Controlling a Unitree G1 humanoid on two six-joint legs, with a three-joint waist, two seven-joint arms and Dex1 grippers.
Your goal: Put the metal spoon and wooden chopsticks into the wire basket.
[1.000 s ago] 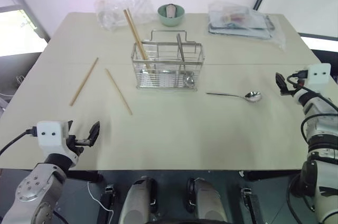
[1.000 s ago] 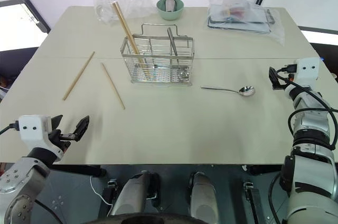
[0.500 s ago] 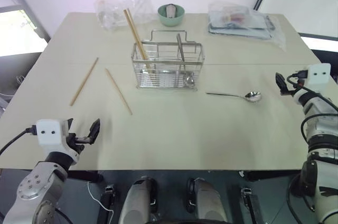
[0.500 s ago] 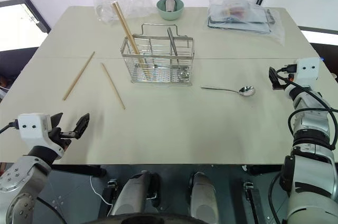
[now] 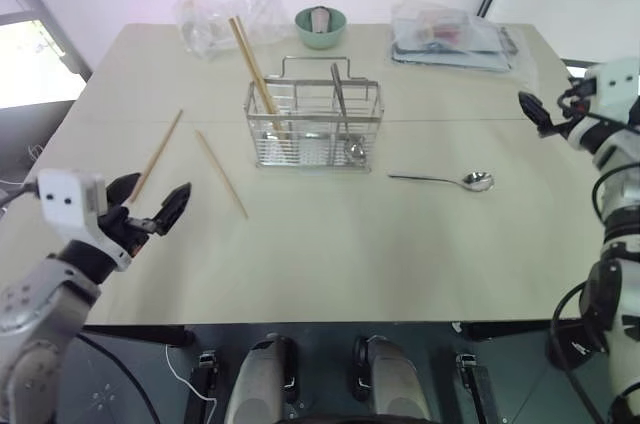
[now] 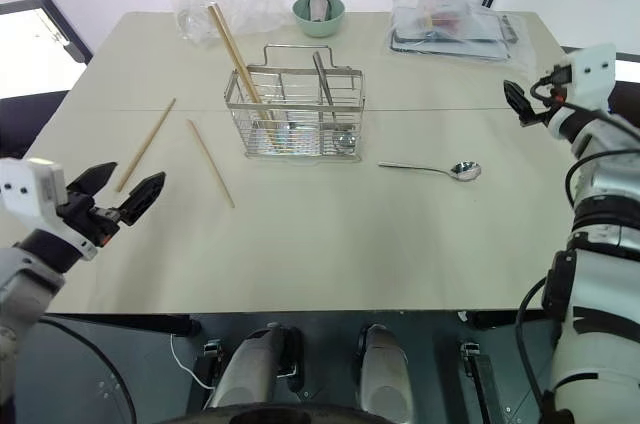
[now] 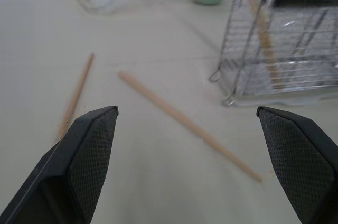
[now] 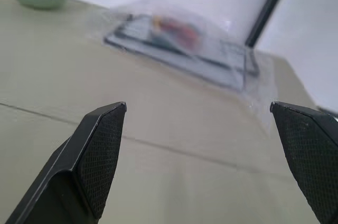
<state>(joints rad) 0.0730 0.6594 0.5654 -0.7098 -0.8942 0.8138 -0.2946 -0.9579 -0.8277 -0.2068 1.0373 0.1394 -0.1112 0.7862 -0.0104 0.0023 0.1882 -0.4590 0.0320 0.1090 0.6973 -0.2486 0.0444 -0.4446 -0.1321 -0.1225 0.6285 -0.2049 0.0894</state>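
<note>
The metal spoon (image 5: 445, 180) lies flat on the table (image 5: 330, 264), at about four o'clock from the wire basket (image 5: 314, 124), bowl end pointing away from it. Two loose wooden chopsticks (image 5: 222, 173) lie well apart from the spoon, at eight to nine o'clock from the basket, splayed in a shallow V. Another pair of sticks leans in the basket's left compartment, and a utensil stands in the right one.

The left gripper (image 6: 118, 193) hovers near the table's front-left edge with its fingers spread wide and nothing between them; the right gripper (image 5: 534, 110), equally wide and empty, hangs at three o'clock from the basket, beyond the spoon's bowl.

Looks to me like the reach is only starting. The nearer chopstick wants the left fingers straddling it crosswise near mid-length, coming down low, since a thin stick on a flat top rolls away easily. Same for the spoon's slim handle.

At the far edge sit a green bowl (image 5: 320, 26) and bagged trays (image 5: 450, 39).
</note>
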